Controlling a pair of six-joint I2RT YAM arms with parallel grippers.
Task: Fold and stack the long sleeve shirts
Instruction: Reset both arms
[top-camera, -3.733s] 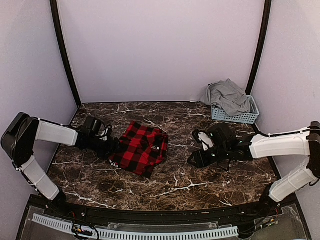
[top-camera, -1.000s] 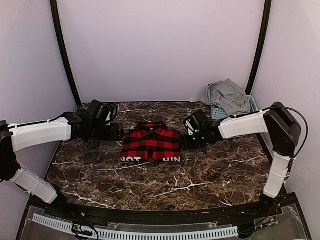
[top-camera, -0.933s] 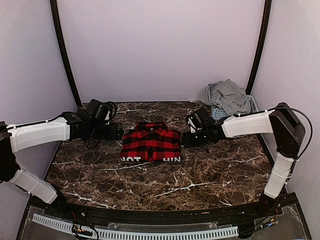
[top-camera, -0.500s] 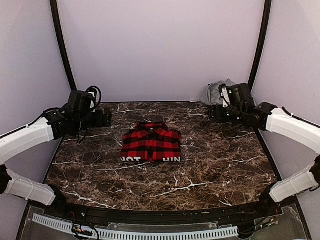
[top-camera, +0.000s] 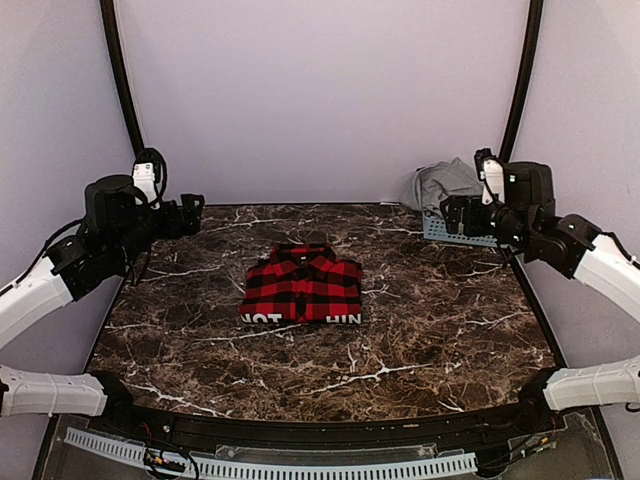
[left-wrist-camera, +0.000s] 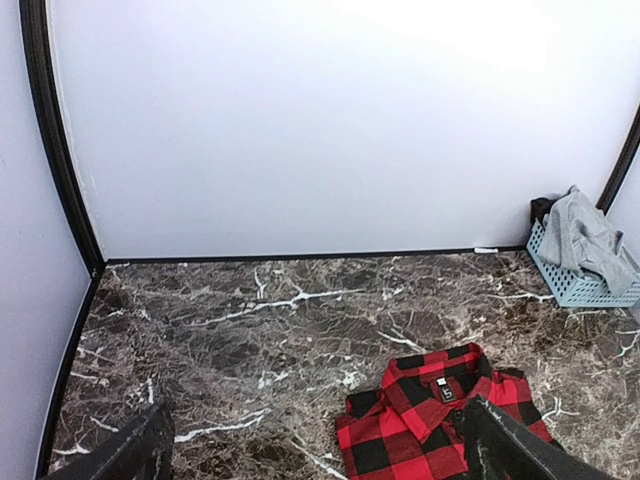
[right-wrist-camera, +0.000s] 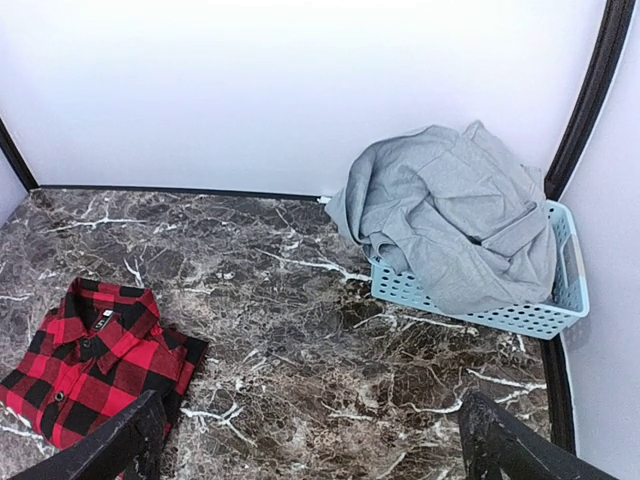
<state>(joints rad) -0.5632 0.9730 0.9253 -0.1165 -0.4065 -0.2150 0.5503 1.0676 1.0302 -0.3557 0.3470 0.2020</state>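
A red-and-black check long sleeve shirt (top-camera: 302, 292) lies folded flat in the middle of the table, with white letters along its near edge. It also shows in the left wrist view (left-wrist-camera: 430, 420) and the right wrist view (right-wrist-camera: 85, 365). A plain grey long sleeve shirt (top-camera: 440, 184) (right-wrist-camera: 450, 220) (left-wrist-camera: 590, 235) is heaped in the blue basket. My left gripper (top-camera: 185, 214) (left-wrist-camera: 318, 445) hangs open and empty, high over the back left. Raised by the basket, my right gripper (top-camera: 456, 214) (right-wrist-camera: 310, 432) is open and empty.
The pale blue slatted basket (top-camera: 462, 233) (right-wrist-camera: 520, 317) (left-wrist-camera: 572, 287) stands in the back right corner against the wall. Black frame posts (top-camera: 125, 110) rise at both back corners. Dark marble tabletop (top-camera: 400, 350) surrounds the folded shirt.
Both arms lifted away from the sides of the folded check shirt, the left to the back left, the right toward the basket. Both grippers opened wider. The shirt stayed put.
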